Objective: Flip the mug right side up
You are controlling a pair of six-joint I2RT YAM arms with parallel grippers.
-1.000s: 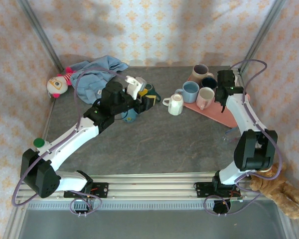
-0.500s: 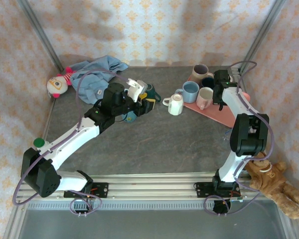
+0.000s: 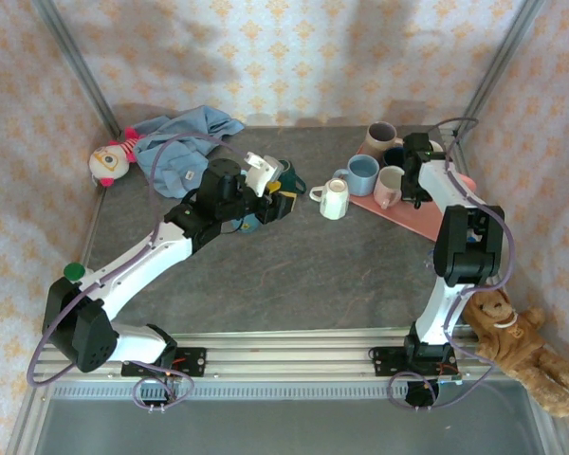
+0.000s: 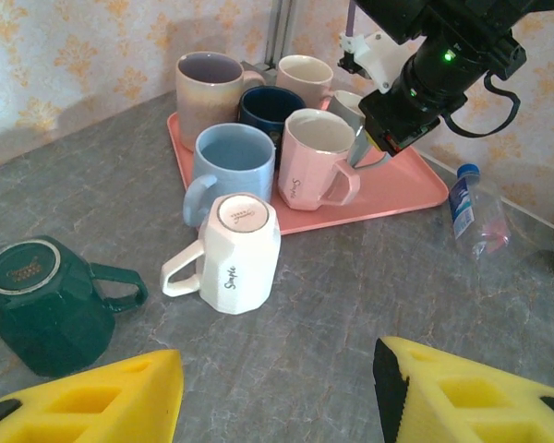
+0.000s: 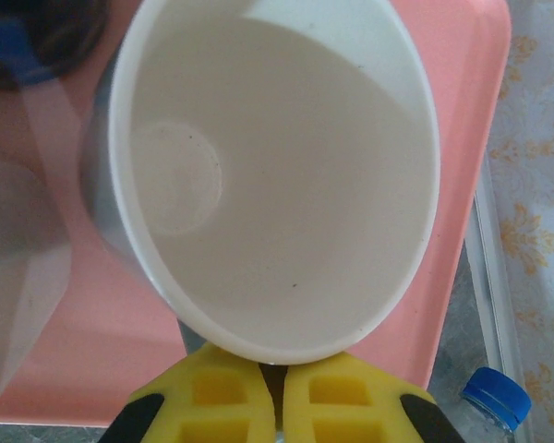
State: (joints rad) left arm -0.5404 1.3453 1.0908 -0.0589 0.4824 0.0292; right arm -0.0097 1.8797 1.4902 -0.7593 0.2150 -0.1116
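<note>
Bare grey table (image 4: 351, 305) lies open on the near side of the white mug (image 4: 231, 258), while the green mug (image 4: 37, 309) flanks it, the blue mug (image 4: 233, 157) and pink tray (image 4: 415, 189) crowd behind, the right arm (image 4: 434, 65) overhanging.

Soft, even light throughout, no harsh glare. Faint shadows pool just beneath the left arm (image 3: 152, 251). Right against the right gripper (image 5: 275, 406), the cream mug (image 5: 277, 175) looks soft. Ahead of the left gripper (image 4: 277, 397), everything's crisp.
</note>
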